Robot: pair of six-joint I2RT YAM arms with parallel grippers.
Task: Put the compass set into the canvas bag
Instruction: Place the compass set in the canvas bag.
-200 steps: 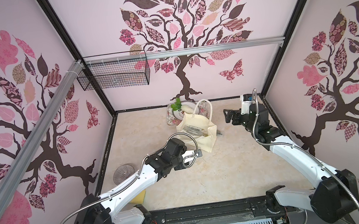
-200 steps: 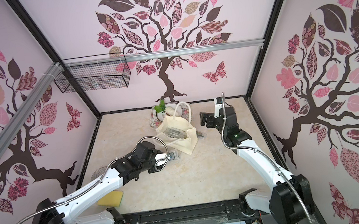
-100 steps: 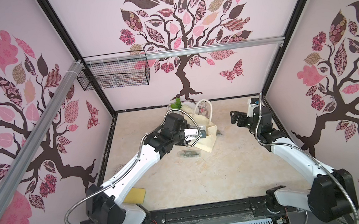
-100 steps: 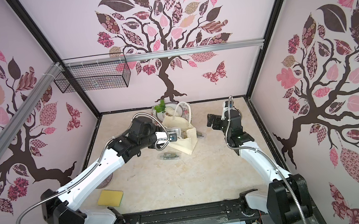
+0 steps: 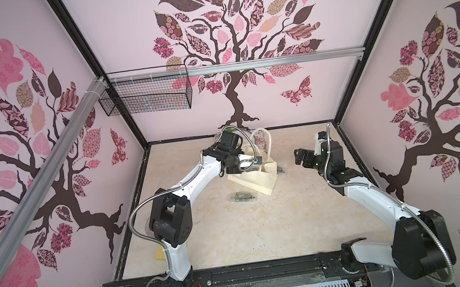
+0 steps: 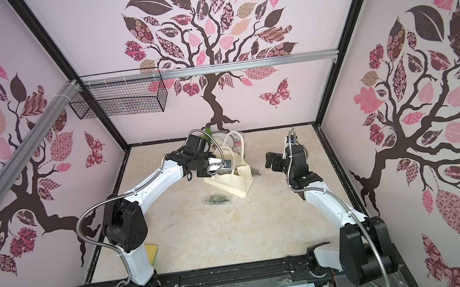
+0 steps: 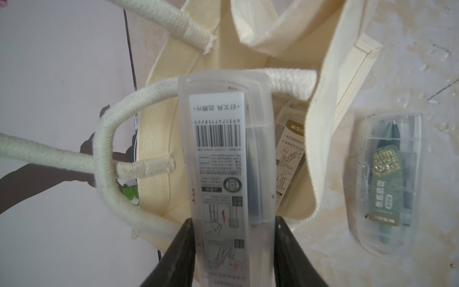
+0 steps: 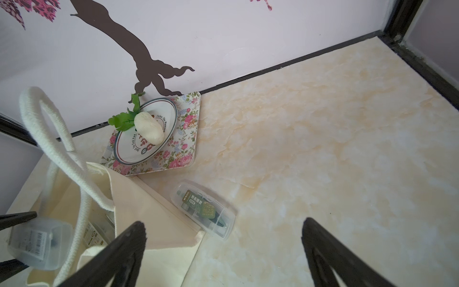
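Gripping the compass set (image 7: 219, 154), a frosted clear case with a barcode label, the left gripper (image 7: 233, 223) has a black finger pressed against each long side of it. The case sticks straight out beyond the fingertips, over the open mouth of the canvas bag (image 7: 323, 119). In the left wrist view its far end overlaps one rope handle (image 7: 106, 154); I cannot tell whether they touch. Below the held case, inside the bag, lies a second case (image 7: 289, 154) with a tan label.

In both top views the bag stands on the surface (image 5: 262, 234) directly under this gripper. Nearer the arm bases than the gripper, a third case (image 5: 242, 196) lies flat just in front of the bag.

Beyond the bag's wall, on the side toward the right gripper, a fourth case (image 8: 206, 210) with a green label lies on the surface against the foot of the bag.

The right gripper (image 8: 223, 225) hangs above the surface with its jaws spread wide and nothing between them. Farther ahead of it, by the back wall, a plate (image 8: 173, 119) sits on a floral tray (image 8: 185, 149).
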